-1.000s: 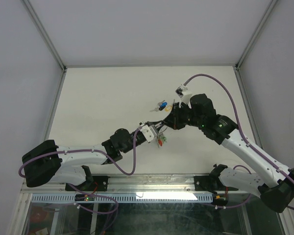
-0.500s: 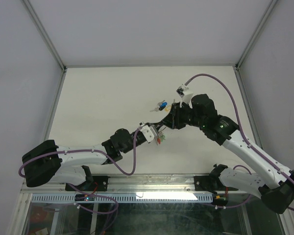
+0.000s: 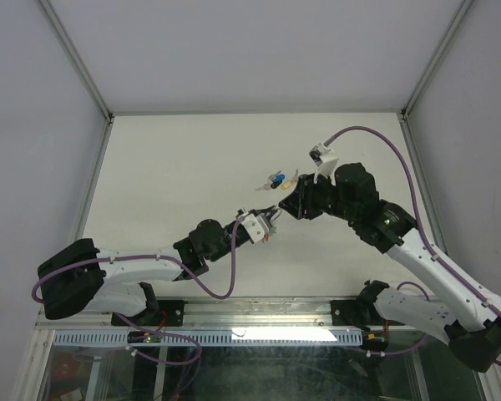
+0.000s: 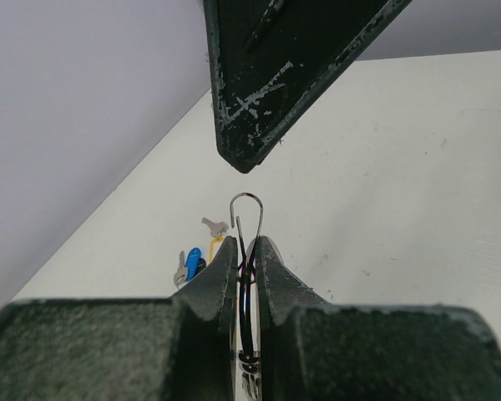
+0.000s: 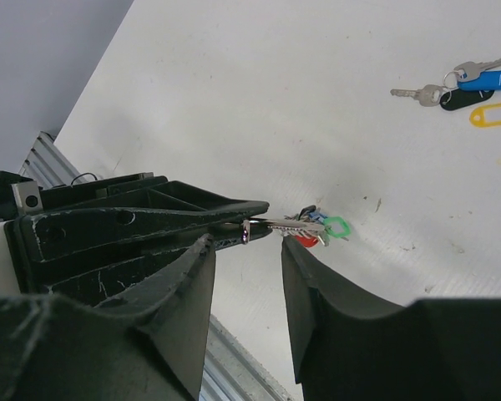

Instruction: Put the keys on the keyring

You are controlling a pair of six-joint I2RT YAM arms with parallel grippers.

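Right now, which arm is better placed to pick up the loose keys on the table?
Right. The right end effector is open, empty and nearer the loose keys; the left end effector is shut on the keyring.

R gripper is blocking space just ahead of L gripper tips; loose keys are lying further ahead-left, bare table stretching ahead-right.

Mid-table, the left gripper clamps the keyring, a bunch of keys hanging off it. The right gripper sits just beside, at its 1 o'clock (the ring faces its parted jaws). The loose keys lie on the table at 12 o'clock, apart.
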